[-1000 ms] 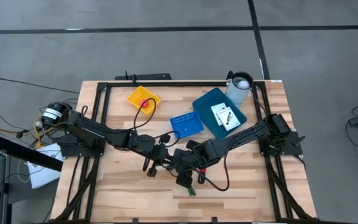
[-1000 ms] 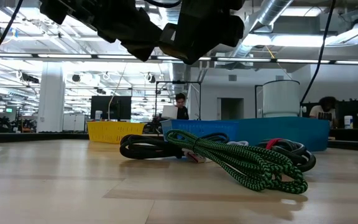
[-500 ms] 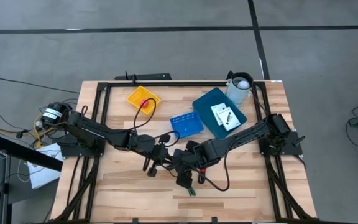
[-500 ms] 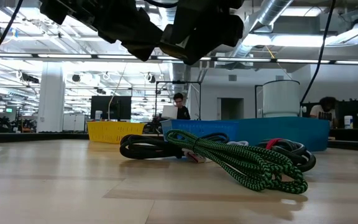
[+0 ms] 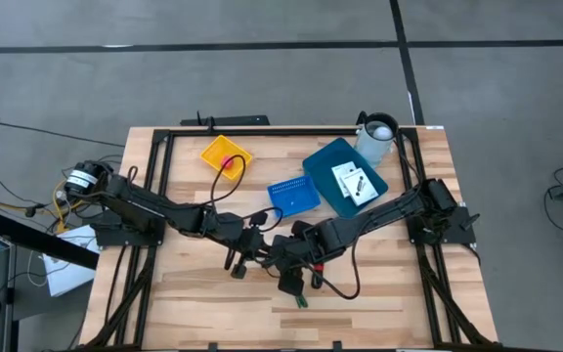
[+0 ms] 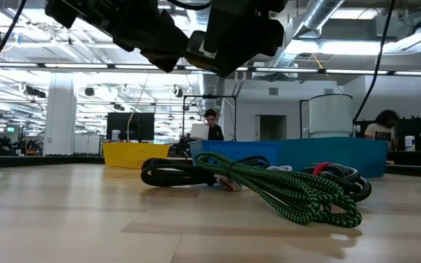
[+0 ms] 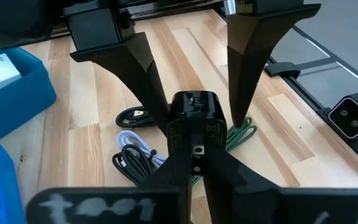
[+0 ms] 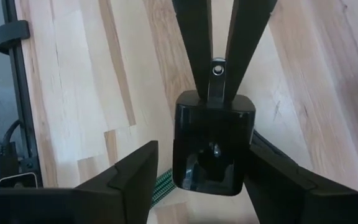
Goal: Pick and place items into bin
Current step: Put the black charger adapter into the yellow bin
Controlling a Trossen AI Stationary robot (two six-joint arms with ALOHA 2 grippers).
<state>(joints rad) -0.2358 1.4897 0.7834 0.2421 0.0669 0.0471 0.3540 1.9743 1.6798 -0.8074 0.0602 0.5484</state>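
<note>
Grippers meet over mid-table, and the high view can't separate them: dark arms bury the cable pile, only a green tail of the black-and-green cord [image 5: 301, 297] poking out toward the near edge. Low view cuts both arms off at the top, fingertips still in frame. Wrist cameras settle it: left gripper [image 7: 194, 146] pinched tight on a black block [image 7: 194, 112], held above the wood; right gripper [image 8: 205, 155] spread wide, fingers straddling that block without touching it. Below them, the cord lies heaped beside coiled black cables [image 6: 170, 173]. Two white cards [image 5: 353, 183] sit in the blue bin [image 5: 323, 161], close together. Blue basket [image 5: 293, 195] and yellow basket [image 5: 225, 154] stand behind, white cup [image 5: 376, 137] at the bin's far corner
</note>
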